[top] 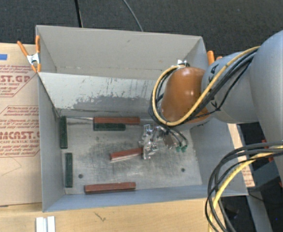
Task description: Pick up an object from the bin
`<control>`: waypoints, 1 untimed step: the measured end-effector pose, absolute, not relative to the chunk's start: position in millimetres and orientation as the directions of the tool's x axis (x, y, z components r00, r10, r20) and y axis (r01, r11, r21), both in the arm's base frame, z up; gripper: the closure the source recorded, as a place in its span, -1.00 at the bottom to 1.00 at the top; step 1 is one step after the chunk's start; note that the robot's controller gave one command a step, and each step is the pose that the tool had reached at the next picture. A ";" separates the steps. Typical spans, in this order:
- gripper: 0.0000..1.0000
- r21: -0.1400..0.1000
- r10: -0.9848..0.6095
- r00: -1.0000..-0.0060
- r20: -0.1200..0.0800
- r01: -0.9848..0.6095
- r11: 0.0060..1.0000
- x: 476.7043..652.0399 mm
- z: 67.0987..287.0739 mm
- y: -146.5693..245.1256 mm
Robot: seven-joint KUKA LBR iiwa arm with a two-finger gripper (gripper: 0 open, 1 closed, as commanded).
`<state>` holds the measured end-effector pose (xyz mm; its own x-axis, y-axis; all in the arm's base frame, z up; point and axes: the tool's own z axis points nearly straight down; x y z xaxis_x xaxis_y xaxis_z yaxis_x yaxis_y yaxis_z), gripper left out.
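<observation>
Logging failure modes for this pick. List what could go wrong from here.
The hand is at the far right end of the flat red-brown bar in mid-bin, so an off-centre lift may let the bar tilt or slip out. Thin wires beside the hand could catch on it.

In the grey, scuffed bin [49,144] lie red-brown bars [110,188] and dark green bars [68,169]; the wrist cover [180,93] is orange.

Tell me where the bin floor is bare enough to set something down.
Bare floor: between the left green bars and the middle red bar; also the front right corner. Crowded at the end effector and by the back red bar.
</observation>
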<state>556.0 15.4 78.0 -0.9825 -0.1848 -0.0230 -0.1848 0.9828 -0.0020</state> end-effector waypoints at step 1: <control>1.00 -0.002 -0.293 -0.956 -0.007 -0.293 0.956 562.6 230.4 4.2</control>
